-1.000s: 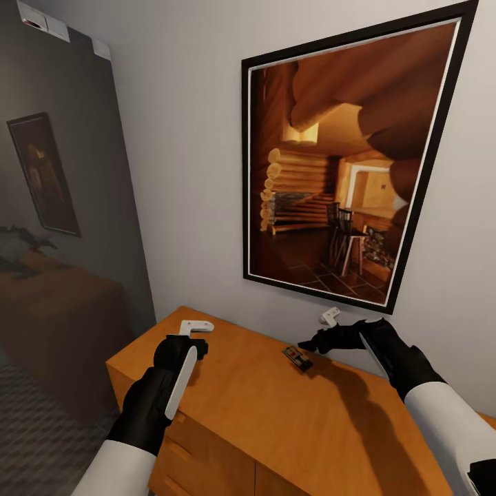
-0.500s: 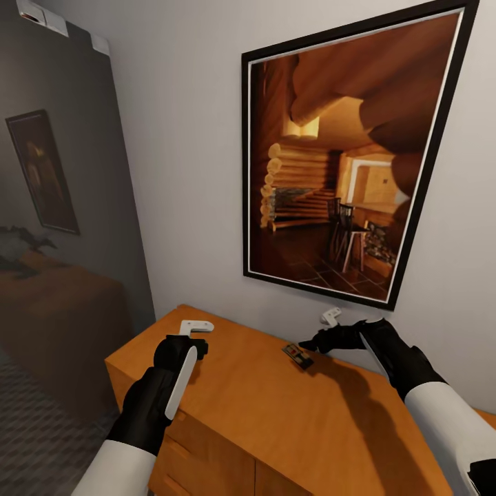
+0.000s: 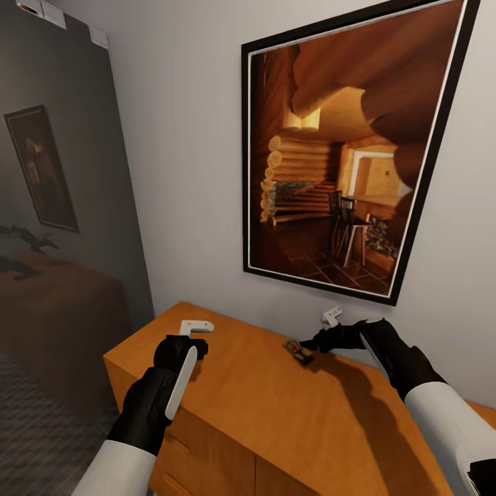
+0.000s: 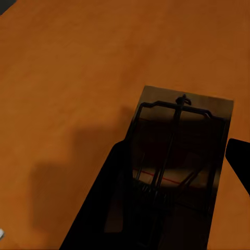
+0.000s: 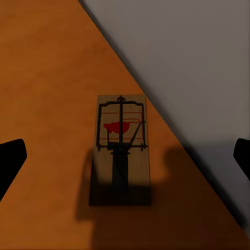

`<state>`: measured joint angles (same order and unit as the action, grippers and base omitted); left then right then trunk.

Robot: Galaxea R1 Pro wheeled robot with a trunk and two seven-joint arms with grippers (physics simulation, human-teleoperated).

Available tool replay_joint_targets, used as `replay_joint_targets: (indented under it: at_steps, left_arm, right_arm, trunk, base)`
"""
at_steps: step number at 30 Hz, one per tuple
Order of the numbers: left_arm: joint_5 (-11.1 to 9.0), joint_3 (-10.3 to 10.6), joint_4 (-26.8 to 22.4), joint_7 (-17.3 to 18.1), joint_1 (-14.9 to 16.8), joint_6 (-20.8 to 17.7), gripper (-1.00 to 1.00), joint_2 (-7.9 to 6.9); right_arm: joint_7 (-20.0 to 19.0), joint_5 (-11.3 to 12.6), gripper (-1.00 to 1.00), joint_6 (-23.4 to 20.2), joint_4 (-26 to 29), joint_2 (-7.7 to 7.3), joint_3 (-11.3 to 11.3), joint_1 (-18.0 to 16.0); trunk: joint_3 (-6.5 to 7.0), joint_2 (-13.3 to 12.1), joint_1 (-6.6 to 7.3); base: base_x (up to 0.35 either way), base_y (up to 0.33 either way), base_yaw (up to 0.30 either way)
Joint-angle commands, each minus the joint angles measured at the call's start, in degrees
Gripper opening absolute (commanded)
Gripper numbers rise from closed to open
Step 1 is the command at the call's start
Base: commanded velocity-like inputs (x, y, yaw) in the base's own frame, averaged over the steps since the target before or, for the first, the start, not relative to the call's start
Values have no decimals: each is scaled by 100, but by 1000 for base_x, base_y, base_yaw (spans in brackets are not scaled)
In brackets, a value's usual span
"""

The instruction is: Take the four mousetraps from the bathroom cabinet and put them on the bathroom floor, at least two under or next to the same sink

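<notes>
A mousetrap (image 3: 297, 351) lies flat on the orange-brown cabinet (image 3: 275, 413) top, close to the wall. My right gripper (image 3: 314, 342) hovers just beside it, open. In the right wrist view that mousetrap (image 5: 121, 148) lies between the two widely spread fingertips (image 5: 10, 159). My left gripper (image 3: 184, 346) hangs over the cabinet's left end. In the left wrist view it is shut on a second mousetrap (image 4: 177, 166), a dark board with wire parts that casts a shadow on the cabinet top (image 4: 78, 62).
A large black-framed picture (image 3: 337, 158) hangs on the white wall right above the cabinet. Left of the cabinet is a dim grey area with a smaller framed picture (image 3: 41, 169) and patterned floor (image 3: 34, 441). Drawer fronts (image 3: 207, 461) face me.
The head view has shifted slightly. My right gripper sits a little closer to the trap on the cabinet top. The left arm has not moved.
</notes>
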<state>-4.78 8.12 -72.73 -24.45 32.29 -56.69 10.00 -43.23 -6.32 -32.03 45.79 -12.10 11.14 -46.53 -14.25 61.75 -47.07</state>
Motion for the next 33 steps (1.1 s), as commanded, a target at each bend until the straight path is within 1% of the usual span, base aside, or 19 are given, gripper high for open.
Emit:
replay_joint_targets:
  at_steps: [1,2,9,11,13,14,15,17,19,21,22,23,24,25,26,27,30,33]
  left_arm:
    - [-49,5,-4,-51,5,-18,-100,0]
    - [-49,5,-4,-51,5,-18,-100,0]
    - [-54,12,-20,-53,5,-18,-100,0]
    - [-58,81,-57,-58,5,-23,-100,0]
    - [-59,313,-139,-69,5,-34,-100,0]
    - [-61,379,-171,-71,5,-37,-100,0]
    - [-63,497,-256,-73,5,-53,-100,0]
    - [-66,615,-404,-71,5,-73,-100,0]
    - [-89,673,-549,-70,5,-89,-100,0]
    - [-194,703,-663,-70,5,-102,-100,0]
    - [-329,715,-716,-71,5,-106,-100,0]
    - [-507,722,-759,-73,5,-109,-100,0]
    - [-605,724,-782,-74,5,-110,-100,0]
    - [-805,728,-832,-80,5,-112,-100,0]
    - [-900,729,-856,-83,5,-112,-100,0]
    - [-1057,731,-904,-88,5,-115,-100,0]
    - [-1258,729,-1015,-96,5,-121,-100,0]
    - [-1313,718,-1062,-101,5,-122,-100,0]
  right_arm:
    - [-37,-60,100,-5,8,-3,8,-5]
    - [-37,-61,100,-5,8,-3,9,-5]
    - [-37,-61,100,-5,2,-3,18,-5]
    - [-37,-61,100,-5,1,-3,23,-5]
    - [-37,-62,100,-5,1,-3,27,-5]
    - [-37,-62,100,-5,1,-3,27,-5]
    - [-37,-62,100,-5,1,-3,28,-5]
    - [-37,-62,100,-5,1,-1,28,-5]
    - [-37,-62,100,-5,1,1,32,-5]
    - [-37,-62,100,-5,1,3,35,-5]
    - [-37,-62,100,-5,0,4,34,-5]
    - [-37,-62,100,-5,0,5,36,-5]
    - [-37,-62,100,-5,0,5,36,-5]
    - [-37,-63,100,-5,0,5,37,-5]
    - [-37,-63,100,-5,0,5,37,-5]
    - [-37,-63,100,-5,0,5,37,-5]
    - [-37,-65,100,-5,0,6,38,-5]
    - [-37,-67,100,-5,0,6,38,-5]
  trunk:
    - [-27,47,-23]
    - [-45,88,-45]
    - [-45,88,-45]
    - [-45,88,-45]
    - [-45,88,-45]
    - [-45,88,-45]
    - [-45,88,-45]
    - [-45,88,-45]
    - [-45,88,-45]
    - [-45,88,-45]
    - [-45,88,-45]
    - [-45,88,-45]
    - [-45,88,-45]
    - [-45,88,-45]
    - [-45,88,-45]
    - [-45,88,-45]
    - [-45,88,-45]
    - [-45,88,-45]
  base:
    - [0,0,0]
    - [0,0,0]
    - [0,0,0]
    - [0,0,0]
    - [0,0,0]
    - [0,0,0]
    - [0,0,0]
    - [0,0,0]
    - [0,0,0]
    - [0,0,0]
    - [0,0,0]
    - [0,0,0]
    - [0,0,0]
    - [0,0,0]
    - [0,0,0]
    - [0,0,0]
    - [0,0,0]
    - [0,0,0]
